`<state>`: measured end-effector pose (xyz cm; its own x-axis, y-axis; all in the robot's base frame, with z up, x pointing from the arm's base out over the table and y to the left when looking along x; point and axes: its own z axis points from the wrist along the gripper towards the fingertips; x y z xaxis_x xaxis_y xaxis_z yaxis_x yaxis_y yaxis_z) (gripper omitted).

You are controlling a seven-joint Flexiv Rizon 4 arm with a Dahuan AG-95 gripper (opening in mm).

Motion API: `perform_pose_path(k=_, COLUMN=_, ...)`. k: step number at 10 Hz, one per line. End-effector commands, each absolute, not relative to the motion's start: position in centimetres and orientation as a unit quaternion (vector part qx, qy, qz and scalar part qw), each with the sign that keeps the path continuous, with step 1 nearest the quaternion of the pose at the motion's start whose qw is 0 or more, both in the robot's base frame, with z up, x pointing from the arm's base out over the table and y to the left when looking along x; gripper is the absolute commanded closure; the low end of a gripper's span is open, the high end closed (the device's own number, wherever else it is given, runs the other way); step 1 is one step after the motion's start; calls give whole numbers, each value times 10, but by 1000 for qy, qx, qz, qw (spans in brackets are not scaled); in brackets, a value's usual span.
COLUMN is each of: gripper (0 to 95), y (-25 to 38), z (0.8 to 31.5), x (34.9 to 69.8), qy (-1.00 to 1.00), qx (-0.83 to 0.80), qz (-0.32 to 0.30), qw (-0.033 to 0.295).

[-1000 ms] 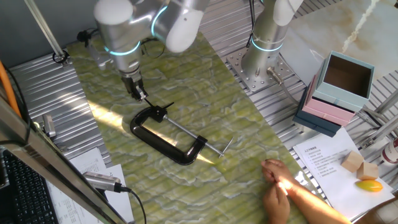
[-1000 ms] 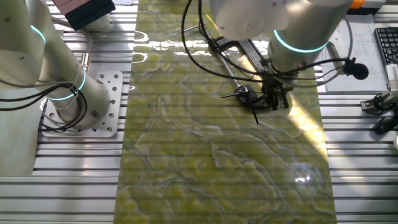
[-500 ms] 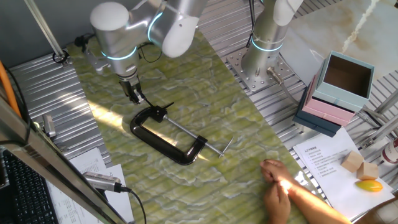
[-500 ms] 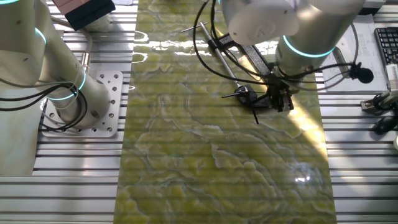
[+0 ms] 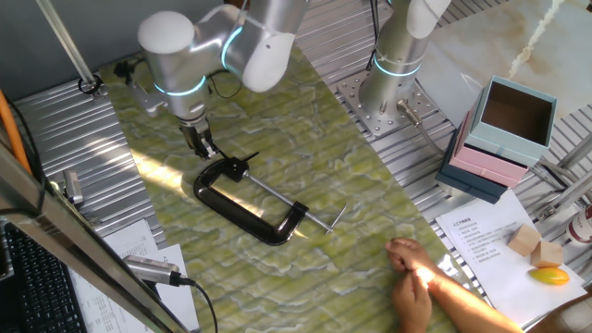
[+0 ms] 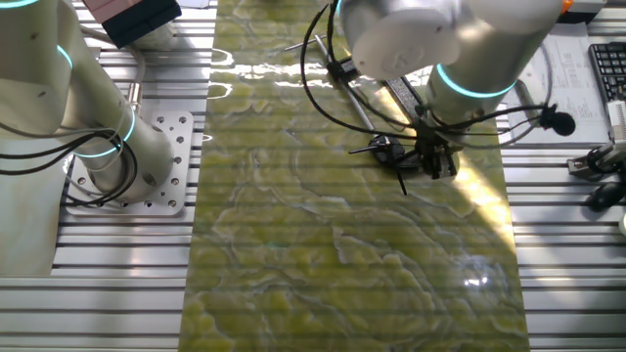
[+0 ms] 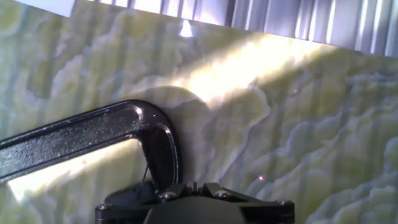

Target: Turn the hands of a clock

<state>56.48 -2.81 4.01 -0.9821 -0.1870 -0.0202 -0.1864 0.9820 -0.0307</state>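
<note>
A black C-clamp [image 5: 242, 208] lies on the green marbled mat [image 5: 305, 148]. The small dark clock [image 5: 239, 166] sits at the screw end of the clamp, with thin black hands sticking out; the other fixed view [image 6: 385, 149] shows it too. My gripper [image 5: 205, 146] points down just left of the clock, low over the mat, and also shows in the other fixed view [image 6: 433, 162]. In the hand view its fingers look closed together at the bottom edge, right over the clamp's bend [image 7: 155, 143]. I see nothing held between them.
A second arm's base [image 5: 393, 65] stands at the back on the metal table. Pink and blue boxes [image 5: 499, 129] and papers [image 5: 490, 240] lie to the right. A person's hand [image 5: 412, 268] rests at the mat's near right edge. A keyboard [image 5: 28, 277] is at left.
My wrist has turned and the gripper has shifted a little beside the clock. The clamp has not moved.
</note>
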Motion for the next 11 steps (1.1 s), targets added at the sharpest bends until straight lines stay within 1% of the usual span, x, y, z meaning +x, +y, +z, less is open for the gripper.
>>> perform_pose_path(k=1, gripper=950, y=-29, z=40, x=563, qy=996, qx=-92, qz=-15, qw=5)
perform_pose_path(k=9, gripper=950, y=-40, z=33, x=549, qy=995, qx=-95, qz=-13, qw=4)
perform_pose_path(k=11, gripper=950, y=-41, z=29, x=540, qy=995, qx=-94, qz=-13, qw=6)
